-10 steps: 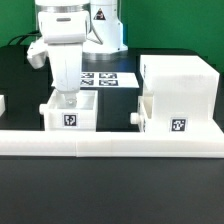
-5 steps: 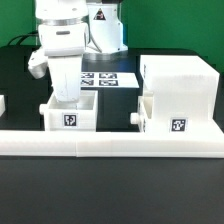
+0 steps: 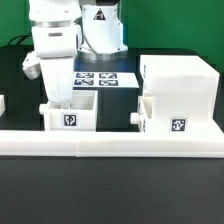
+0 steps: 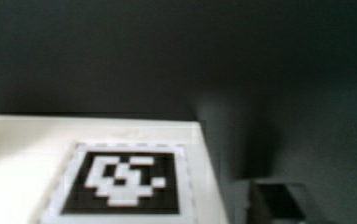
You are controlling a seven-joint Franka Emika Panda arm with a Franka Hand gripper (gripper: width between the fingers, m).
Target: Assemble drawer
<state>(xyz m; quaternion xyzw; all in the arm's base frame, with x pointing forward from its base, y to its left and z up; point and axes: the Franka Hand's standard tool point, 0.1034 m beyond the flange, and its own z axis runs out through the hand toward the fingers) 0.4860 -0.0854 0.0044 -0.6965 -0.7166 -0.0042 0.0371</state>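
1. Large white drawer casing standing on the black tabletop, toward the exterior view's right, tag on its front face, a small knob-like projection at its lower side facing the open box.
2. Smaller open-top slide-in box resting well apart from the casing, toward the exterior view's left, its own tag on the front wall.
3. Both pieces set just behind the long low white rail running across the foreground.
4. Robot arm above the small box, fingers reaching down into its open top near the left wall.
5. Cannot tell whether the fingers are open, closed, or gripping the box wall; tips hidden behind the rim in the exterior view.
6. Wrist view: blurred, a white surface carrying a black-and-white tag, dark tabletop around it, one dark finger at the edge of the picture.
7. Marker board lying flat on the tabletop behind the small box, near the arm's base.
8. Another small white piece just visible at the exterior view's left edge.
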